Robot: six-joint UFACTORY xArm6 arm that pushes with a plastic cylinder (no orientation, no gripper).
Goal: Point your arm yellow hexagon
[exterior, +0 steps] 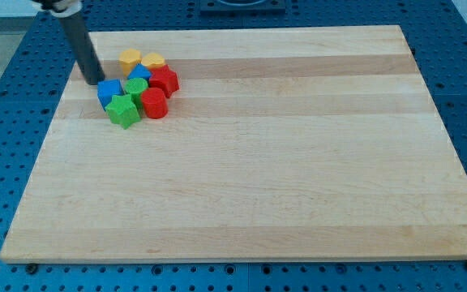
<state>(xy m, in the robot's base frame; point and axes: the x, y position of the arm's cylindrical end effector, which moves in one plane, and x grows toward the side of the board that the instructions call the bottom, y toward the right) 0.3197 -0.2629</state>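
Note:
The yellow hexagon (pixel 130 58) lies near the board's top left, at the top of a tight cluster of blocks. A yellow heart (pixel 153 61) sits just to its right. My tip (pixel 94 81) rests on the board to the lower left of the hexagon, apart from it. The tip is close to the upper left of a blue block (pixel 109 92). The dark rod slants up from the tip toward the view's top left.
The cluster also holds a second blue block (pixel 139 73), a green star (pixel 123 110), a green block (pixel 138 88), a red star-like block (pixel 164 80) and a red cylinder (pixel 154 104). The wooden board (pixel 258 162) lies on a blue perforated table.

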